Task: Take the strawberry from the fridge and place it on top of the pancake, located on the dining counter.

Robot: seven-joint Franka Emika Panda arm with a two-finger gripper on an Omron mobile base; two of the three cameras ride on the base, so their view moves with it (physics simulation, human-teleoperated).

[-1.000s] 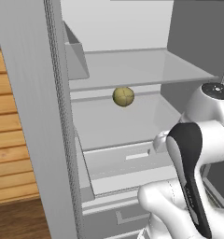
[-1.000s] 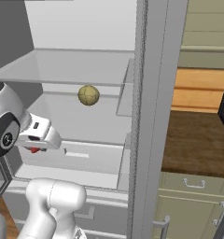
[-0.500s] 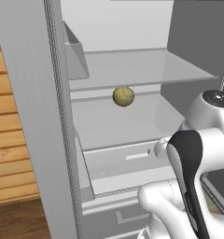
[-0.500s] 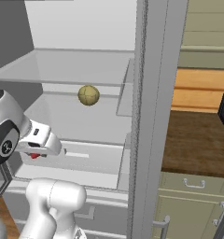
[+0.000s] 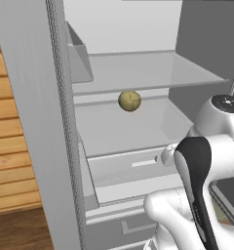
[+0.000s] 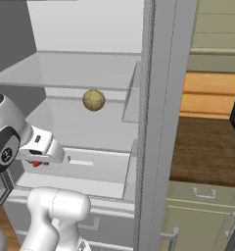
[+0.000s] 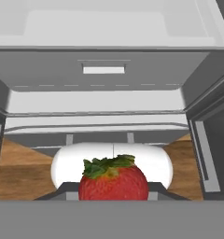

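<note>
Left base view: the arm is sitting lower and further right in the frame than a second ago, its wrist pulling back from the fridge [image 5: 138, 141]; the yellow-green fruit [image 5: 129, 101] is resting unmoved on the middle shelf, upper centre.

Right base view: the gripper [image 6: 37, 163] is now lying at the left edge, lower and further left than a second ago, in front of the drawer front [image 6: 75, 166]; the strawberry [image 6: 36, 163] is showing as a red speck under the hand, travelling with it.

Hand view: the fingers [image 7: 62, 189] are pinching the strawberry from both sides at the bottom centre, leaf crown up; the fridge's drawers are filling the upper half, looking well apart from the fruit.

Meaning for the task: the pick seems done and the withdrawal from the fridge is going on; carrying the fruit to the pancake on the dining counter is what remains, by my judgement.
</note>
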